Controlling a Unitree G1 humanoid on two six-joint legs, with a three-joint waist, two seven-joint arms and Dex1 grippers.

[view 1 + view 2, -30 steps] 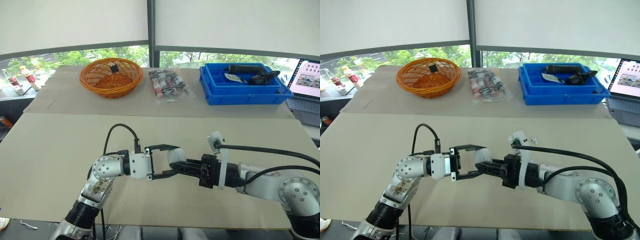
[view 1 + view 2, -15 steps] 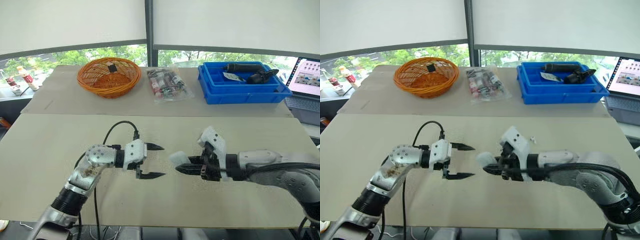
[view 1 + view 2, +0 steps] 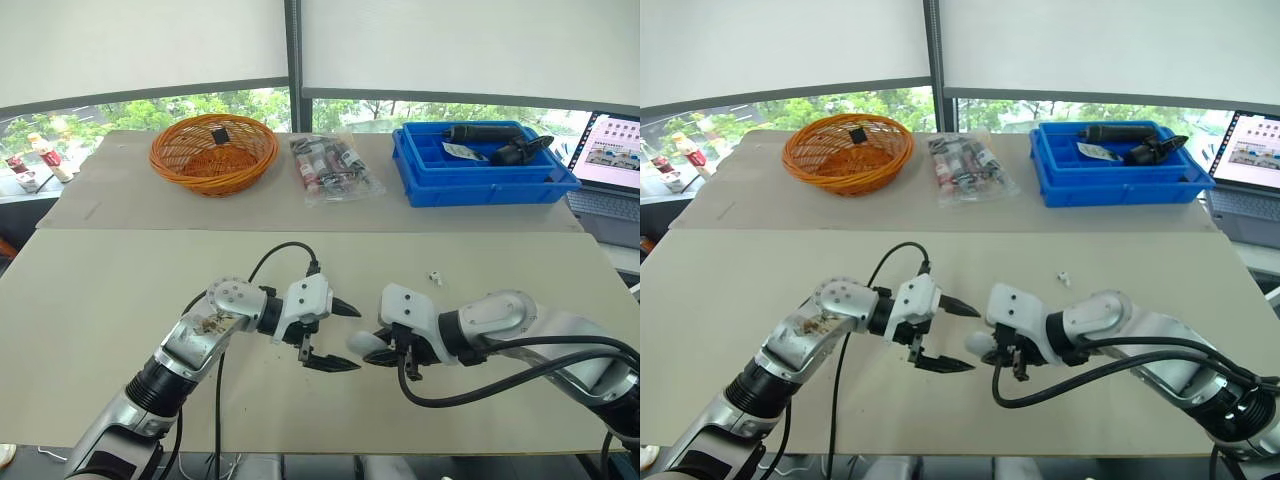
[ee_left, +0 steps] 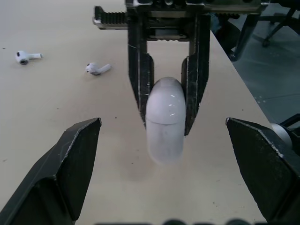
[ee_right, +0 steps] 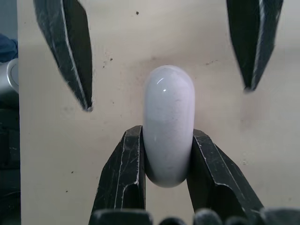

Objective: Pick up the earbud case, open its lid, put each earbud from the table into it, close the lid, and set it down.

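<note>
My left tool (image 3: 350, 339) is spread wide, its fingers straddling the earbud case (image 4: 163, 123) clamped in the right tool (image 5: 168, 133), with a free gap either side of the case. Two earbuds (image 4: 97, 69) lie near on the worktop (image 3: 120, 290). The basket (image 3: 213, 152), packet bag (image 3: 335, 168) and blue bin (image 3: 487, 180) sit well back.

Left tool (image 3: 354, 340) now clear of earbud case (image 5: 168, 123)
</note>
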